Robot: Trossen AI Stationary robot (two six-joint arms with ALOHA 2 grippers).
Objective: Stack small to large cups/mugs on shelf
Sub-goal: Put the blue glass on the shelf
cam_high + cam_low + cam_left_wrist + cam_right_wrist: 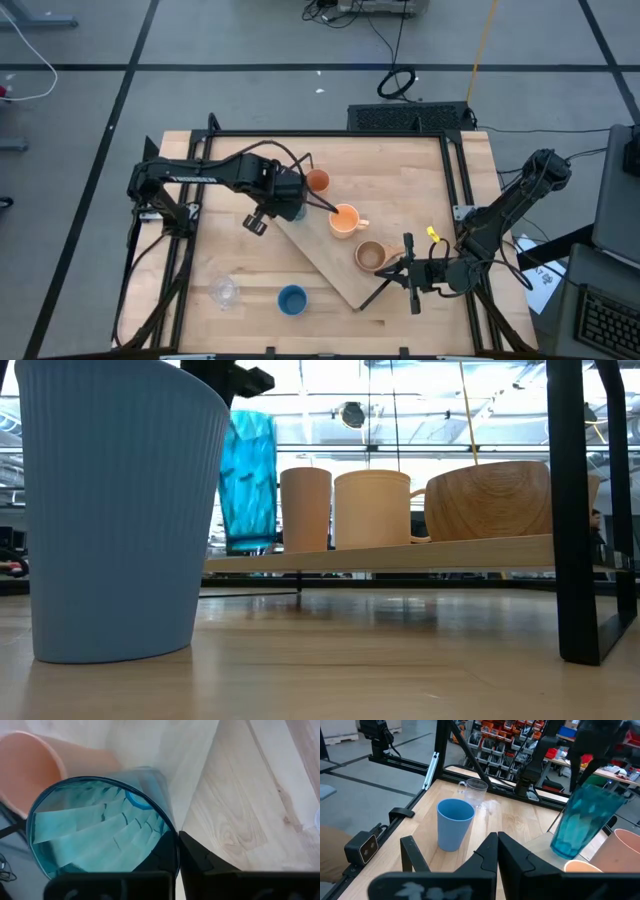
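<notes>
1. The left gripper (290, 203) was closed on the rim of the teal tumbler (100, 825). In the left wrist view one finger (200, 857) lay outside the wall, and the other seemed to be inside the mouth, pinching the thin wall between them.
2. The tumbler stood upright, or nearly so, at the far end of the shelf (330, 265), just beside the small orange cup (318, 181). The low view showed its base at the level of the board.
3. The shelf ran diagonally across the table. Along it from the tumbler came the small orange cup, the orange handled mug (345, 220) and the tan handled mug (370, 256).
4. The short blue cup (292, 299) and the tiny clear glass (224, 292) stood off the shelf on the tabletop's near side, close together.
5. The right gripper (412, 272) was fully closed, held nothing, and waited by the shelf's near end. It pointed toward the blue cup.
6. The blue cup and glass were upright, so a grasp would likely come at the rim from above. The idle right arm seemed better placed for the blue cup.
</notes>
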